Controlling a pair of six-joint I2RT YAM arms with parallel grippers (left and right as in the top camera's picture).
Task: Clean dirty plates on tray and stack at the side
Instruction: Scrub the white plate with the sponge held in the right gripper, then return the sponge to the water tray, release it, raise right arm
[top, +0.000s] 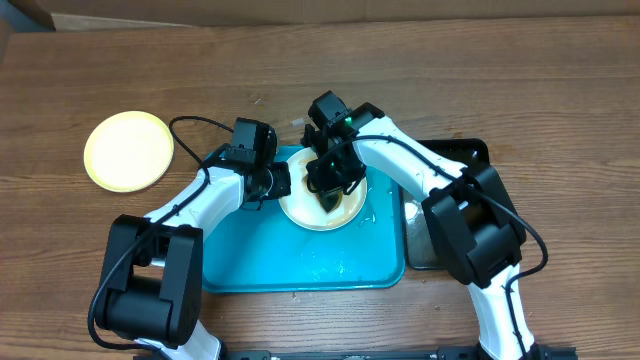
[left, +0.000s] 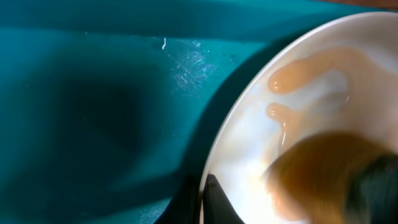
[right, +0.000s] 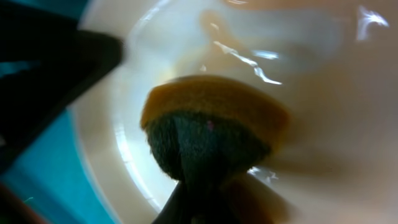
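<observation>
The white plate (top: 303, 213) lies flat on the tray (top: 260, 262), in its upper-right part. It is round and shallow. In the left wrist view the white plate (left: 249, 137) carries a film of tan, murky liquid, with two rounded runs of it near the rim. In the right wrist view the wet surface (right: 323, 81) shows bright glints.

The left gripper (top: 282, 180) is clamped on the plate's left rim; one dark finger (left: 216, 200) lies over the rim edge. The right gripper (top: 328, 186) is closed on a sponge (right: 211, 118) and presses it onto the plate's centre. The sponge has a yellow body and a dark green scouring face. It appears blurred in the left wrist view (left: 317, 174).

Both arms reach over the tray and hide much of the plate from overhead.

A yellow-green plate (top: 128, 150) lies on the table (top: 450, 70), well left of the tray. A black tray (top: 478, 150) sits against the tray's right edge, partly covered by the right arm.
</observation>
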